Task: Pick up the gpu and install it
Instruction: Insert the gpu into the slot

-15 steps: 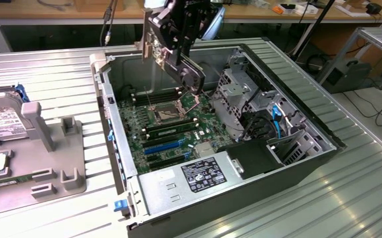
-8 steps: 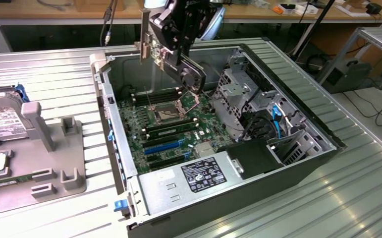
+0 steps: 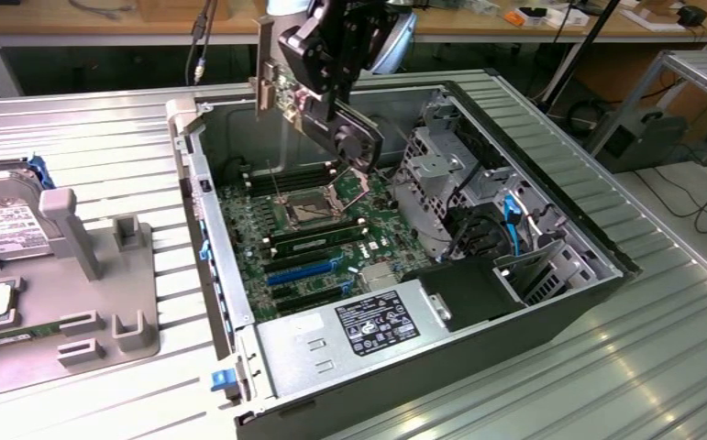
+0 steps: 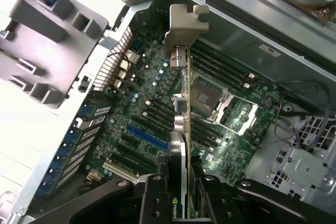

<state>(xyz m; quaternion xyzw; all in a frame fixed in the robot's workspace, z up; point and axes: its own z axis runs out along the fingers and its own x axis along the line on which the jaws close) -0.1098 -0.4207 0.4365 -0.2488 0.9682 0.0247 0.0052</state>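
Gpu (image 4: 178, 150) stands edge-on between the jaws, seemingly clamped, above motherboard (image 4: 142, 108).

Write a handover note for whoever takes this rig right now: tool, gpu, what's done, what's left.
The tool is shut on the gpu, holding the card upright.
The gpu hangs in the air over the open computer case, above the motherboard and clear of it.
Done: the card is picked up and brought over the case.
Left: the install. The card sits in no slot yet, and the blue slot is free.
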